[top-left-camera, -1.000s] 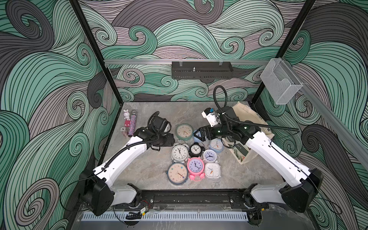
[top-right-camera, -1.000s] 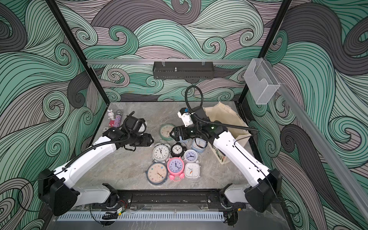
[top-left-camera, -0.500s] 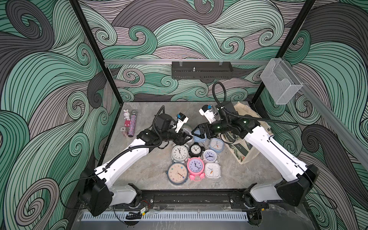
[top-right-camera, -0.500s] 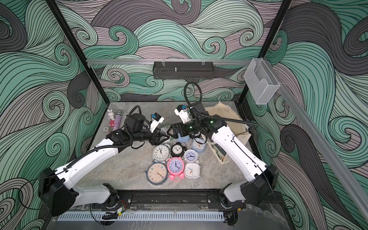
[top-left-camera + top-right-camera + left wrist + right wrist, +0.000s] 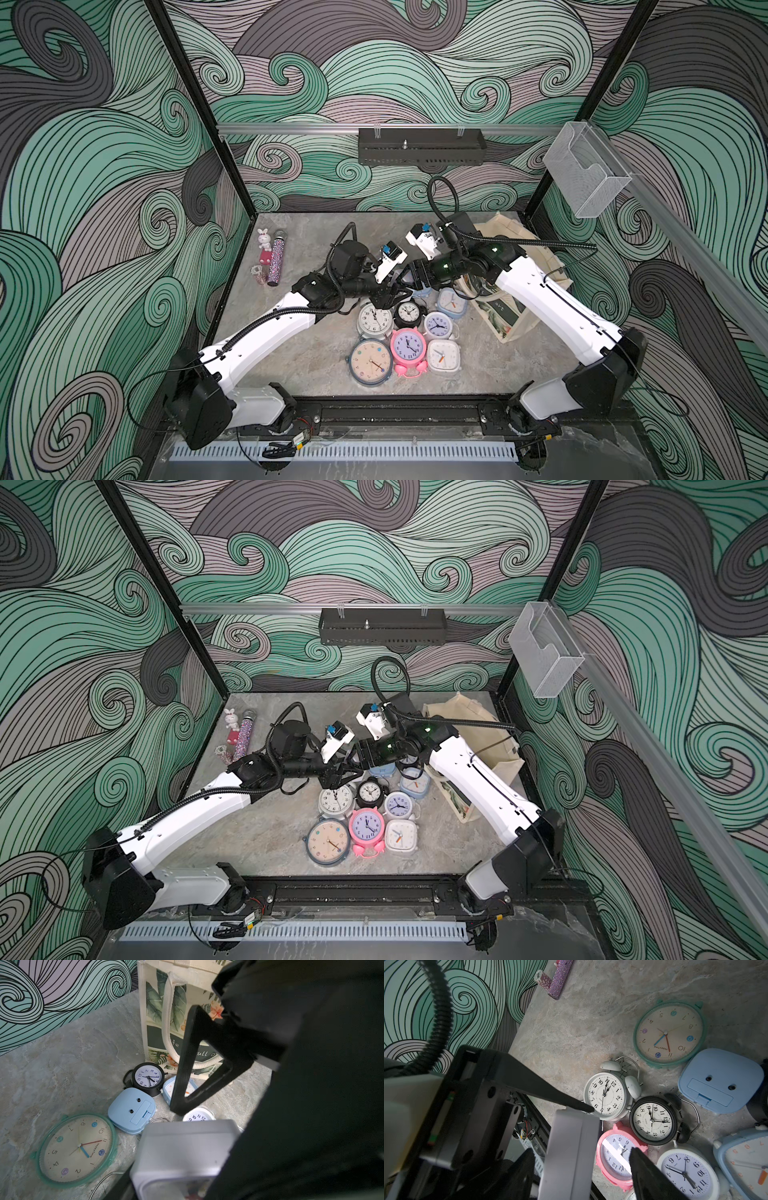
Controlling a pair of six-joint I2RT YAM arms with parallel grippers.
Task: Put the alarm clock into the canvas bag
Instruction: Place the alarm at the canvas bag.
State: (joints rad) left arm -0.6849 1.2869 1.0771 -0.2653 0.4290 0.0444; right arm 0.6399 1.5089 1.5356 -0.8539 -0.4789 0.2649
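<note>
A white square alarm clock hangs above the clock pile, and my left gripper is shut on it. One of the left gripper's fingers touches the clock's edge. My right gripper straddles the same clock, still open, with a gap beside one of its fingers. In both top views the two grippers meet mid-table and hide the held clock. The canvas bag stands at the right, its leaf print and dark green band facing the clocks.
Several more clocks lie below: teal round, light blue face-down, white twin-bell, black twin-bell, pink, white square. A glitter tube and rabbit toy lie far left.
My left arm has swung right to the middle with the clock in its grip. The right gripper has shifted slightly left, and its jaws have narrowed around the clock.
</note>
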